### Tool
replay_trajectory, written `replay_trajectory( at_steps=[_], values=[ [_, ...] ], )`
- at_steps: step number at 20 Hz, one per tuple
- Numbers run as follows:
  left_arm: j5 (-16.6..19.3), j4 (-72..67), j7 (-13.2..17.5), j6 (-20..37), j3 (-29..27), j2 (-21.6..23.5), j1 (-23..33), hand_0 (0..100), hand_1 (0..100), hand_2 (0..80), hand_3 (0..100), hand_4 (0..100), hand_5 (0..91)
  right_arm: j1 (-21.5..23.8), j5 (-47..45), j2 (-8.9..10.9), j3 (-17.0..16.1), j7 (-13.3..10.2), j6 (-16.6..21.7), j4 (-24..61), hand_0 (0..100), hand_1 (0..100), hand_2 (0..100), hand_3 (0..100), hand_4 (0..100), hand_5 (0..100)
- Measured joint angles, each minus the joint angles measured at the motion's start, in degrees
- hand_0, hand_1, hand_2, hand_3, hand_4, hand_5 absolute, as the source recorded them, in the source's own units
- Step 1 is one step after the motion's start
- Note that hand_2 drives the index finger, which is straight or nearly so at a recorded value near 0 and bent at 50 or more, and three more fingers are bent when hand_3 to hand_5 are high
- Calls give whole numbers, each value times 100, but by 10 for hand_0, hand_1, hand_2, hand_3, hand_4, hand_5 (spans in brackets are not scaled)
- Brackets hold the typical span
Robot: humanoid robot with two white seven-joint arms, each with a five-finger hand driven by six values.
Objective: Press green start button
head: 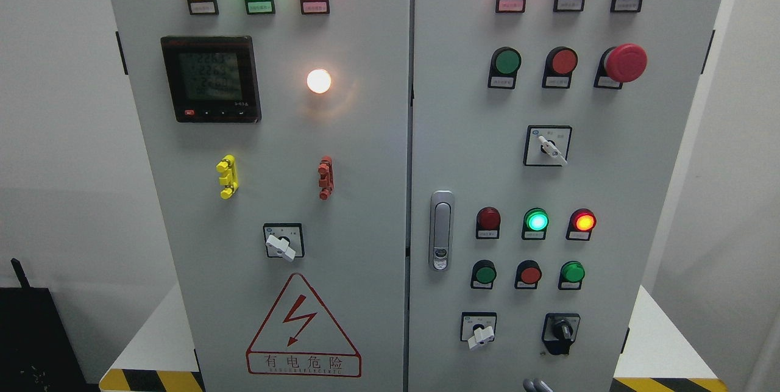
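No press has begun: only grey fingertips [536,385] peek in at the cabinet's [365,154] bottom edge, their pose and arm unreadable, so the hand must rise to a green button [485,273] on the right door's lower half, though which green one means start is unclear.

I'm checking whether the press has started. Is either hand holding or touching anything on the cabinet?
Nothing is held. Only grey fingertips show at the bottom edge, below the right door, touching no button; which hand they belong to cannot be told.
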State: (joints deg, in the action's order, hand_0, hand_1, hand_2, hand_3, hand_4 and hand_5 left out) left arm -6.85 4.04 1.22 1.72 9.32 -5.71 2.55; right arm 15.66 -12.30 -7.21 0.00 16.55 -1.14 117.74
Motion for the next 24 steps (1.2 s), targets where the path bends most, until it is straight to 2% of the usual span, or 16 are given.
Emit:
replay_trajectory(
  at_steps=[12,20,24],
  values=[
    [0,0,0,0,0,0,0,120,556,0,0,0,0,-1,17,0,0,-11,8,6,361,224,0,0,0,0],
    [0,0,0,0,0,0,0,120,556,0,0,0,0,-31,211,4,0,4,189,8,342,261,0,0,0,0],
    [0,0,0,0,0,0,0,120,556,0,0,0,0,-76,387,7,0,-122,293,6,338,277,0,0,0,0]
  ],
)
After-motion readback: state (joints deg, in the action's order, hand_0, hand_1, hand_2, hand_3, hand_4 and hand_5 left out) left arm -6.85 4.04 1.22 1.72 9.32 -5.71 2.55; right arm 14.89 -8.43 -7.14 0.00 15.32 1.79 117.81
